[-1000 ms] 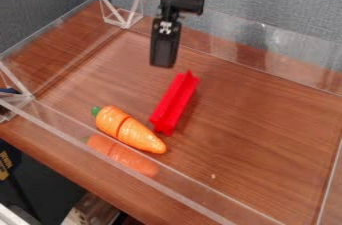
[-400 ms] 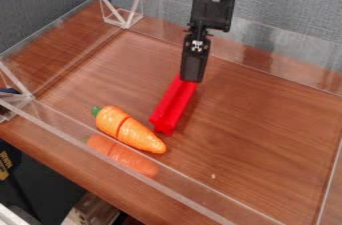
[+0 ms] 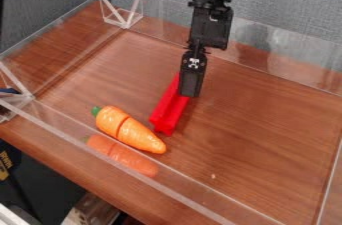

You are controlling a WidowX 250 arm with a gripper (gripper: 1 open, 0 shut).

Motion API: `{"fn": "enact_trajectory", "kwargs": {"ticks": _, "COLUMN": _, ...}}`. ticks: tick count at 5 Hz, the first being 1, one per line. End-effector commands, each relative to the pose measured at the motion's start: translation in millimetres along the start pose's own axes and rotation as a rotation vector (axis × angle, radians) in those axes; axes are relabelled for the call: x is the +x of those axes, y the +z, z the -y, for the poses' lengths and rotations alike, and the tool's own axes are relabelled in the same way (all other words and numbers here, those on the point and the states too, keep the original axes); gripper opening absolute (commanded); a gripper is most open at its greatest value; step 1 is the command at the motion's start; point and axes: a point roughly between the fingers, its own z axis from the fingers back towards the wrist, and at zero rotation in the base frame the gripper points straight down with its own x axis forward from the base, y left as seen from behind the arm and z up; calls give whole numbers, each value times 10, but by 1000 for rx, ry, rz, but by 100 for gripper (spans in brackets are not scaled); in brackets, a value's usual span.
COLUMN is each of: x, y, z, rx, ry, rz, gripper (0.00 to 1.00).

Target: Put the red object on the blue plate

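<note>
Lining up the end effector over the red block, I'm needing a straddling descent next, its grip state being unclear.

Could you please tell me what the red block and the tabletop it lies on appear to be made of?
The red block looks like smooth plastic or painted wood; its even, saturated color fits both, so I can't say which. The tabletop looks like wood or a wood-look laminate, judging by its warm brown tone, with a fairly smooth finish.
</note>
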Motion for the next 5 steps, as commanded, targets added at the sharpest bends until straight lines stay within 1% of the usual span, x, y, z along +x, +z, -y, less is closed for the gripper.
{"fn": "enact_trajectory", "kwargs": {"ticks": 1, "x": -75, "y": 242, "z": 11, "rx": 66, "ry": -10, "rz": 8, "gripper": 0}}
{"fn": "enact_trajectory", "kwargs": {"ticks": 2, "x": -118, "y": 323, "z": 63, "rx": 67, "ry": -32, "rz": -11, "gripper": 0}}
{"fn": "enact_trajectory", "kwargs": {"ticks": 3, "x": -116, "y": 348, "z": -13, "rx": 70, "ry": -80, "rz": -40, "gripper": 0}}
{"fn": "enact_trajectory", "kwargs": {"ticks": 4, "x": -91, "y": 270, "z": -162, "rx": 74, "ry": -124, "rz": -71, "gripper": 100}}
{"fn": "enact_trajectory", "kwargs": {"ticks": 5, "x": -62, "y": 191, "z": -307, "rx": 80, "ry": -167, "rz": -103, "gripper": 0}}
